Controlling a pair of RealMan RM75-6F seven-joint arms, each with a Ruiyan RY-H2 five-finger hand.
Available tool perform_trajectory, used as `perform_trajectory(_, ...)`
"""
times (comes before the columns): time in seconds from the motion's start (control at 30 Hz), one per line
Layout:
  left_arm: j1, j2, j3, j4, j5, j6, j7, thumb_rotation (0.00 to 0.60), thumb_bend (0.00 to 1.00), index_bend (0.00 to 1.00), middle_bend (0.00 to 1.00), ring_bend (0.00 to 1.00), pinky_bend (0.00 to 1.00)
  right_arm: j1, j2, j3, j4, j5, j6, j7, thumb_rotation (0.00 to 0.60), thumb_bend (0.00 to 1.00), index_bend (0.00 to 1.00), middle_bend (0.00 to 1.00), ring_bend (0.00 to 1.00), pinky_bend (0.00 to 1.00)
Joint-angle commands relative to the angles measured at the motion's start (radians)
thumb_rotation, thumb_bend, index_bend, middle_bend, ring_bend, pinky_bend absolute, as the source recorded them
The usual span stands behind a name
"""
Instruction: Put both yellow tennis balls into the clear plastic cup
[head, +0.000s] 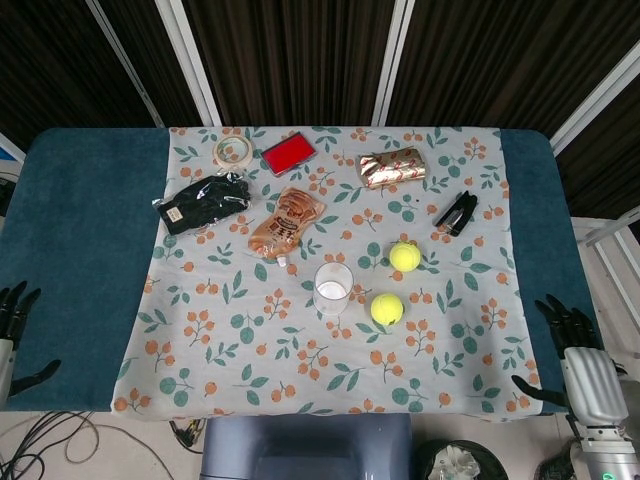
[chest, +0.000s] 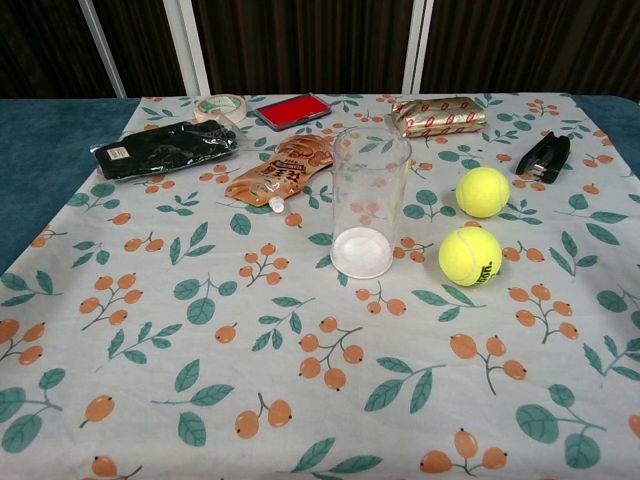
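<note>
A clear plastic cup (head: 333, 288) (chest: 368, 202) stands upright and empty near the middle of the floral cloth. Two yellow tennis balls lie to its right: one (head: 387, 308) (chest: 470, 256) close beside the cup, the other (head: 405, 257) (chest: 483, 192) a little farther back. My left hand (head: 12, 325) shows at the lower left edge of the head view, fingers spread, holding nothing. At the lower right corner my right hand (head: 575, 350) is also spread and empty. Both hands are far from the cup and the balls, and neither appears in the chest view.
Along the back lie a tape roll (head: 232, 151), a red case (head: 288, 154), a gold-wrapped packet (head: 392, 167) and a black stapler (head: 456, 213). A black pouch (head: 203, 203) and an orange snack pouch (head: 286, 223) sit left of and behind the cup. Blue table (head: 80, 210) flanks the cloth.
</note>
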Motion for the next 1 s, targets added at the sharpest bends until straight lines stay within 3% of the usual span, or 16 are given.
perform_trajectory(0.03,0.001,0.002,0.0,-0.003,0.001,0.002,0.001,0.6,0.04,0.08,0.0,0.0,0.06,0.024,0.028,-0.018,-0.026,-0.018,-0.052,0.005,0.6,0.1,0.09,0.01,0.11,0.0)
perform_trajectory(0.3,0.009,0.004,0.004,-0.01,0.007,0.014,0.003,0.6,0.04,0.08,0.0,0.0,0.06,0.16,0.056,0.019,-0.095,0.014,-0.25,-0.018,0.6,0.1,0.09,0.01,0.11,0.0)
perform_trajectory(0.43,0.003,0.006,-0.005,-0.008,-0.021,-0.006,-0.008,0.6,0.04,0.08,0.0,0.0,0.07,0.278,0.028,0.09,-0.135,0.151,-0.407,-0.046,0.6,0.1,0.09,0.01,0.11,0.0)
perform_trajectory(0.7,-0.002,0.007,-0.008,-0.01,-0.038,-0.023,-0.007,0.6,0.04,0.08,0.0,0.0,0.07,0.384,-0.053,0.144,-0.179,0.341,-0.474,-0.223,0.6,0.1,0.1,0.02,0.11,0.0)
perform_trajectory(1.0,-0.004,0.009,-0.01,-0.011,-0.047,-0.03,-0.009,0.6,0.04,0.08,0.0,0.0,0.07,0.461,-0.162,0.157,-0.185,0.488,-0.47,-0.373,0.6,0.1,0.13,0.04,0.16,0.0)
